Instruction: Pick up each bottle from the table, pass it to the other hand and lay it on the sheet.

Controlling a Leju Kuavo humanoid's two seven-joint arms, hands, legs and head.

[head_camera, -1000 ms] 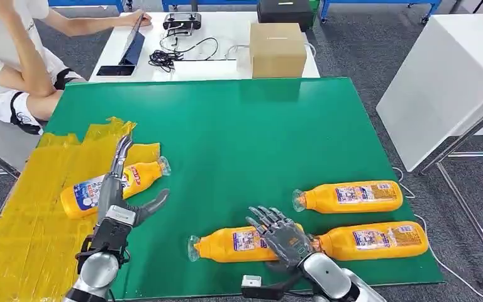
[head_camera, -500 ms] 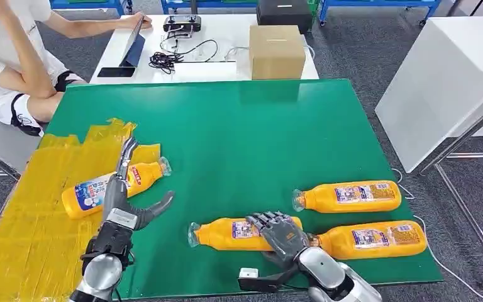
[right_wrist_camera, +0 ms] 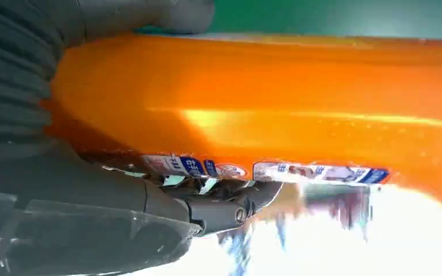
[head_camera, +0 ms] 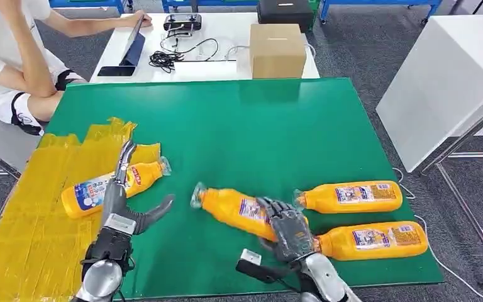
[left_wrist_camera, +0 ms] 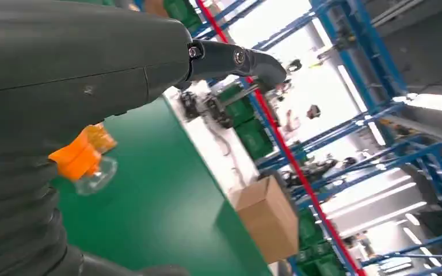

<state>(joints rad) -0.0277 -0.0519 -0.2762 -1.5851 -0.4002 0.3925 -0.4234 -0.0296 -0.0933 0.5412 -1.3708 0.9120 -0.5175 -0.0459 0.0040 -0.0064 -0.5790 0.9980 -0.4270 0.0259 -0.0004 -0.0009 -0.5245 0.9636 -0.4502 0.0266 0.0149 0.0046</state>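
Orange juice bottle (head_camera: 236, 209), tilted, gripped near its base by right hand (head_camera: 287, 230); left hand (head_camera: 121, 211) open; off-centre hold risks slipping.

Orange bottles (head_camera: 239, 210) with blue, red and white labels on a green table (head_camera: 258, 132). Crinkled yellow sheet (head_camera: 31, 207); plain brown box (head_camera: 277, 49).

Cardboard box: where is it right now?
In the head view the cardboard box sits on the white table beyond the far edge of the green mat, right of the black cables.
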